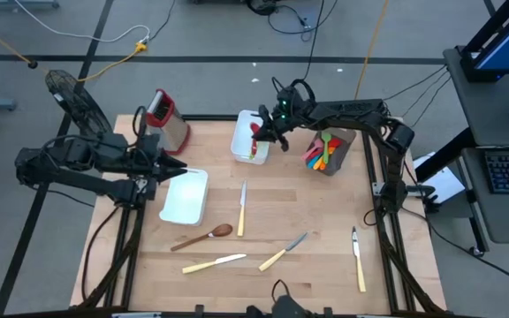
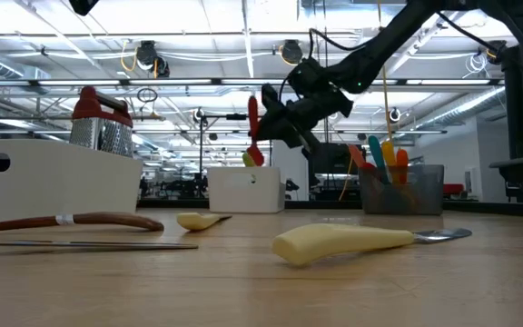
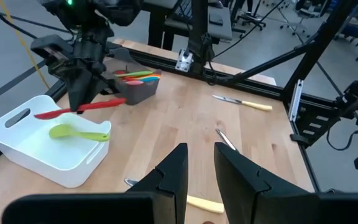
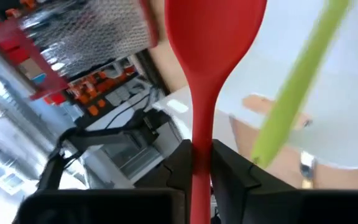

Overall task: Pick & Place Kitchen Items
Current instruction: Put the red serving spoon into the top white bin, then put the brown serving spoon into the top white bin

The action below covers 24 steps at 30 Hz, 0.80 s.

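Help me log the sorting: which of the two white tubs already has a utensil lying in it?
The white tub under the right gripper: a green spoon lies inside it. The other white tub, by the left gripper, looks bare.

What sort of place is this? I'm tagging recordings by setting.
Probably a robotics lab or workshop, not a home kitchen: a wooden table in a black frame, cables across a grey floor, a computer desk beside it, and open ceiling ducts overhead.

Tabletop (image 1: 307, 274) is showing pale, matt wood grain. Red spoon (image 4: 211, 56) is looking smooth, matt silicone. Grater (image 2: 101, 127) is gleaming perforated metal. Tub (image 3: 17, 143) is appearing glossy white plastic.
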### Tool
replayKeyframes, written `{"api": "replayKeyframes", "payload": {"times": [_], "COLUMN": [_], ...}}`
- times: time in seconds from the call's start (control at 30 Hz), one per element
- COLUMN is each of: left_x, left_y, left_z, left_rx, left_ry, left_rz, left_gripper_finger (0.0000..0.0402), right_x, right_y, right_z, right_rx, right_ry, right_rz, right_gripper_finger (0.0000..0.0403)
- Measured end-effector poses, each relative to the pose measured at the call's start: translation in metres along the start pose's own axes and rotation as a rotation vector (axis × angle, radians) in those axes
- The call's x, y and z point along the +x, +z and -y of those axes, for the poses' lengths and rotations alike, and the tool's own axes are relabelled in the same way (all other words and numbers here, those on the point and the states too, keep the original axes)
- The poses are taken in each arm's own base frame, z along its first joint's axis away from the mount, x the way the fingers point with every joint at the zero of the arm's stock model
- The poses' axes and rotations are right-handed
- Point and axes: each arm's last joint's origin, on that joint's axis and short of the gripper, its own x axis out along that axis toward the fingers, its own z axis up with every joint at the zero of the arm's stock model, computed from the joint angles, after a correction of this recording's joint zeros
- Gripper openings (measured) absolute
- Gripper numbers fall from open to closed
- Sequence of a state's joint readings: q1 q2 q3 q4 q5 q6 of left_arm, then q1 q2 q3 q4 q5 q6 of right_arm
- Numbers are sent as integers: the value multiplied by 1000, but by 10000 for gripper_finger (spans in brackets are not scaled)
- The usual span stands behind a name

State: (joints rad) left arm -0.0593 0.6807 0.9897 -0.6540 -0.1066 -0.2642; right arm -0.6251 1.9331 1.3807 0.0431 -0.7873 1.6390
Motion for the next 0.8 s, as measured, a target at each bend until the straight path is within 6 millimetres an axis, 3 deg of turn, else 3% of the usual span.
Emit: {"api": "replayKeyframes", "payload": {"times": [0.17, 0.57, 0.8], "left_x": [0, 0, 0], "left_y": [0, 0, 0], "left_z": [0, 0, 0], "left_rx": [0, -6, -6], "left_ry": [0, -1, -2], "left_rz": [0, 0, 0], "left_gripper_finger": [81, 81, 81], "right_x": [2, 2, 2], "right_y": [5, 10, 7], "right_z": [1, 1, -3], "right_rx": [5, 18, -61], "right_ry": [20, 33, 58], "right_rz": [42, 66, 60], "right_gripper_finger": [33, 104, 117]}}
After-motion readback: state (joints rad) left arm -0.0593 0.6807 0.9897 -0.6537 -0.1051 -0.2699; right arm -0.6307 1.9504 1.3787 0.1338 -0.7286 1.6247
